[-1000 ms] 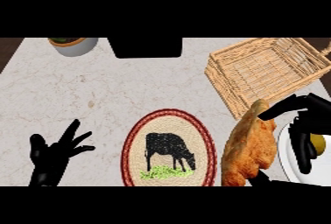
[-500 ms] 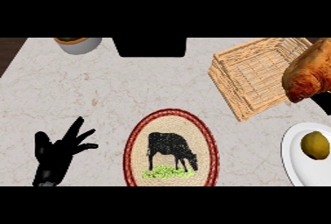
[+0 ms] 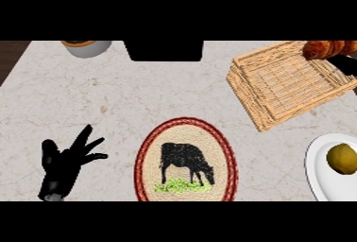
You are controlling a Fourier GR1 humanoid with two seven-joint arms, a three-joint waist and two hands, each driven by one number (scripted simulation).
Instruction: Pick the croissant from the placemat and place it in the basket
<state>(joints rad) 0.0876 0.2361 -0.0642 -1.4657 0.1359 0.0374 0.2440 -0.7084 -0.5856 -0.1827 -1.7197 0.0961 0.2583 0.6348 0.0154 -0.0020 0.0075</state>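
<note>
The croissant (image 3: 329, 48) is held above the basket's (image 3: 293, 85) far corner, seemingly gripped by the mostly hidden right robot hand (image 3: 349, 65); the left robot hand (image 3: 66, 163) is spread open.

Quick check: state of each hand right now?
Left hand: open, fingers spread, holding nothing.
Right hand: mostly out of view beside the golden-brown croissant; grip cannot be told.

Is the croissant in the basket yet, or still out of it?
Not clearly in. The croissant shows at the far right corner of the basket, overlapping its rim; the basket's floor is bare. Whether it rests on the rim cannot be told.
</note>
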